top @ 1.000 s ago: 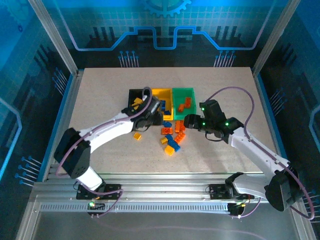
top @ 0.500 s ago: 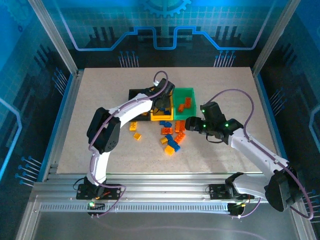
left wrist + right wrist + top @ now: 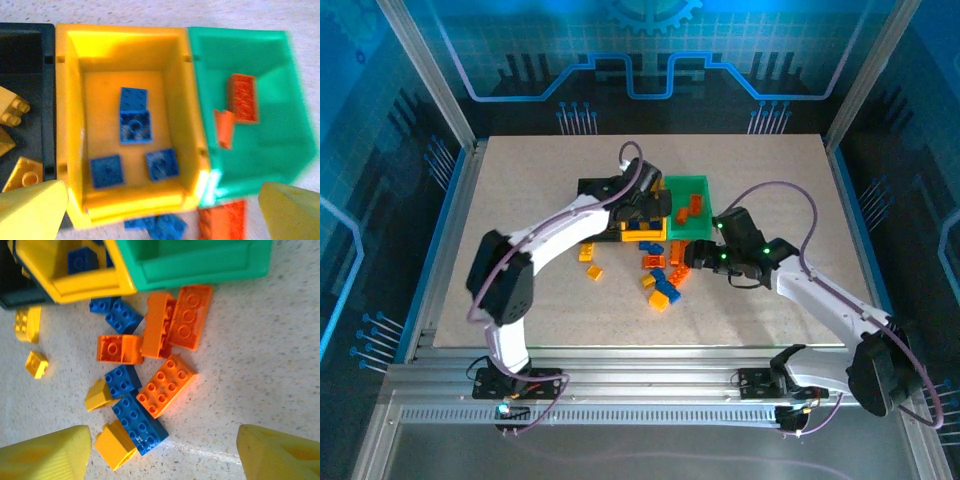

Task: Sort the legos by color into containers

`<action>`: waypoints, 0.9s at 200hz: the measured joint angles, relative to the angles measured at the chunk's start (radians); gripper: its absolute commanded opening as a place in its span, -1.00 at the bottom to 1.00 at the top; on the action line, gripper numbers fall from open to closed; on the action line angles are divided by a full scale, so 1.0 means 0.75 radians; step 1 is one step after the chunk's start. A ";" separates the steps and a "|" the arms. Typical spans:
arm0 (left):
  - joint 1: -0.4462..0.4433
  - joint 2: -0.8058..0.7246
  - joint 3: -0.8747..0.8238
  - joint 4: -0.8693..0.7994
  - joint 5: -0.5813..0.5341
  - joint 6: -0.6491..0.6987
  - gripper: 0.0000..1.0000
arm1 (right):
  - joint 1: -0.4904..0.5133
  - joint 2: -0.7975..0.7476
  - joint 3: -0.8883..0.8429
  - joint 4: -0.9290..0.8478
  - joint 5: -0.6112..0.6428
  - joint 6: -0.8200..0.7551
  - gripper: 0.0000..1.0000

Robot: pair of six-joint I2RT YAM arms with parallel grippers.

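Speckled beige tabletop (image 3: pixel 520 180) carries three joined bins. The black bin (image 3: pixel 22 55) holds yellow bricks (image 3: pixel 12 110), the yellow bin (image 3: pixel 125 47) four blue bricks (image 3: pixel 134 120), and the green bin (image 3: pixel 270 135) two orange bricks (image 3: pixel 242 97). Over the yellow bin the left pincer (image 3: pixel 160 215) hangs spread and empty. Spread and empty too, the right pincer (image 3: pixel 162 455) hovers above loose legos (image 3: pixel 165 385) lying just in front of the bins.

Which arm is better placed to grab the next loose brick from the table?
Right. The right gripper hangs over the loose bricks, jaws open, several lying between them in its wrist view. The left gripper is over the yellow bin, jaws open, away from the pile.
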 measured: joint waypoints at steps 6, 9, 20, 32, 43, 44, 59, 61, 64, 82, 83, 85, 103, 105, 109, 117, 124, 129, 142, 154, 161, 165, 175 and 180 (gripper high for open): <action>-0.017 -0.069 -0.050 0.018 0.012 -0.006 0.98 | 0.024 0.021 0.000 0.003 -0.006 -0.009 0.54; -0.026 -0.102 -0.076 0.029 0.015 -0.008 0.98 | 0.038 0.032 0.000 0.004 -0.007 -0.012 0.53; -0.057 -0.228 -0.174 0.067 0.041 -0.032 0.98 | 0.094 0.082 0.000 0.008 -0.020 -0.039 0.50; -0.084 -0.358 -0.300 0.108 0.066 -0.061 0.98 | 0.149 0.137 0.001 0.016 -0.026 -0.061 0.45; -0.098 -0.475 -0.435 0.145 0.079 -0.096 0.98 | 0.199 0.190 0.001 0.020 -0.030 -0.076 0.38; -0.099 -0.482 -0.444 0.145 0.080 -0.098 0.98 | 0.202 0.193 0.001 0.020 -0.030 -0.078 0.37; -0.100 -0.620 -0.628 0.167 0.089 -0.148 0.98 | 0.247 0.249 0.001 0.024 -0.029 -0.099 0.27; -0.100 -0.636 -0.653 0.168 0.090 -0.155 0.98 | 0.250 0.254 0.001 0.025 -0.028 -0.098 0.24; -0.100 -0.658 -0.685 0.165 0.091 -0.167 0.98 | 0.255 0.261 0.001 0.025 -0.026 -0.098 0.22; -0.099 -0.776 -0.856 0.162 0.094 -0.218 0.98 | 0.273 0.303 0.002 0.037 -0.018 -0.106 0.11; -0.099 -0.785 -0.868 0.160 0.094 -0.223 0.98 | 0.273 0.305 0.002 0.037 -0.017 -0.106 0.10; -0.099 -0.799 -0.885 0.156 0.094 -0.231 0.98 | 0.275 0.310 0.004 0.039 -0.015 -0.112 0.10; -0.099 -0.894 -1.000 0.141 0.095 -0.279 0.98 | 0.308 0.350 0.031 0.040 0.007 -0.123 0.14; -0.099 -0.905 -1.011 0.138 0.094 -0.283 0.98 | 0.312 0.352 0.035 0.042 0.010 -0.124 0.15; -0.099 -0.922 -1.028 0.137 0.094 -0.292 0.98 | 0.325 0.357 0.042 0.045 0.017 -0.130 0.19; -0.099 -0.958 -1.062 0.129 0.094 -0.315 0.98 | 0.352 0.362 0.057 0.051 0.026 -0.142 0.26; -0.099 -0.985 -1.085 0.125 0.094 -0.328 0.98 | 0.375 0.366 0.071 0.055 0.033 -0.151 0.28; -0.099 -1.007 -1.102 0.120 0.093 -0.340 0.98 | 0.392 0.370 0.082 0.055 0.040 -0.159 0.29; -0.099 -1.057 -1.136 0.109 0.088 -0.362 0.98 | 0.426 0.391 0.116 0.054 0.058 -0.173 0.28; -0.096 -1.099 -1.157 0.093 0.079 -0.380 0.98 | 0.447 0.424 0.149 0.056 0.072 -0.188 0.28; -0.092 -1.121 -1.163 0.083 0.076 -0.387 0.98 | 0.453 0.443 0.160 0.059 0.081 -0.195 0.28; -0.090 -1.130 -1.164 0.079 0.074 -0.388 0.98 | 0.456 0.453 0.164 0.059 0.087 -0.197 0.28; -0.079 -1.152 -1.165 0.070 0.067 -0.388 0.98 | 0.459 0.480 0.172 0.058 0.096 -0.204 0.27; -0.074 -1.161 -1.165 0.065 0.065 -0.388 0.98 | 0.460 0.493 0.176 0.058 0.100 -0.209 0.25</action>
